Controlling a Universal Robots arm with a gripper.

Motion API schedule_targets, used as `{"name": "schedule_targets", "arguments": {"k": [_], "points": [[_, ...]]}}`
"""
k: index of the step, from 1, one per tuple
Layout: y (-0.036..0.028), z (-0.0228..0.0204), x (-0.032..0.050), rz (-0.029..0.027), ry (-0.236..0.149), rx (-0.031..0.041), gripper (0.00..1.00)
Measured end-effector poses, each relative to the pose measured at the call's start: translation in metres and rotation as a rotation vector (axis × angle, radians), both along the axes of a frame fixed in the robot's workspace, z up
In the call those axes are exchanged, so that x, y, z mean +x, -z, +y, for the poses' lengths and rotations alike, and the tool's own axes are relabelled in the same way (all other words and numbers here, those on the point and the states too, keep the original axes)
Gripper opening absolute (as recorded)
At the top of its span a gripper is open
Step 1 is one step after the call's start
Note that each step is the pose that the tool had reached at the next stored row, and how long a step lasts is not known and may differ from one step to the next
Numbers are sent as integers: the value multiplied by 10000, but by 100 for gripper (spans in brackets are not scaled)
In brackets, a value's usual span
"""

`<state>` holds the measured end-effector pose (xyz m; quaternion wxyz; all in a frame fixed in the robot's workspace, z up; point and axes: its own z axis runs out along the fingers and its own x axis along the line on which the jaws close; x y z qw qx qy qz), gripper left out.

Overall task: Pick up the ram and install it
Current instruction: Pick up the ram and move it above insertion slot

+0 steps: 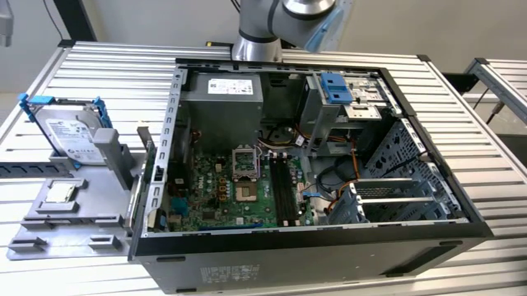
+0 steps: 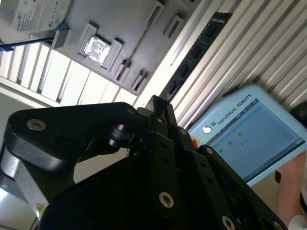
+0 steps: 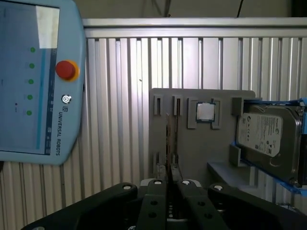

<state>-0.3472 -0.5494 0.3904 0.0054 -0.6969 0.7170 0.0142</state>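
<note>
Your fingers (image 3: 162,188), shut on the ram (image 3: 168,139), hold it above the grey tray (image 3: 201,153), its length in line with their seam.

One end of the ram (image 2: 194,57) behind the fingers (image 2: 160,129)

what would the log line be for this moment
gripper: shut on ram | ram: held over gray tray | black slots in computer: no ram in yet
</note>
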Motion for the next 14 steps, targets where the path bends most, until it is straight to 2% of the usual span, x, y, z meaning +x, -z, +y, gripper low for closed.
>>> {"name": "schedule_targets", "arguments": {"k": [14], "points": [[0,0,639,98,0,1,0]]}}
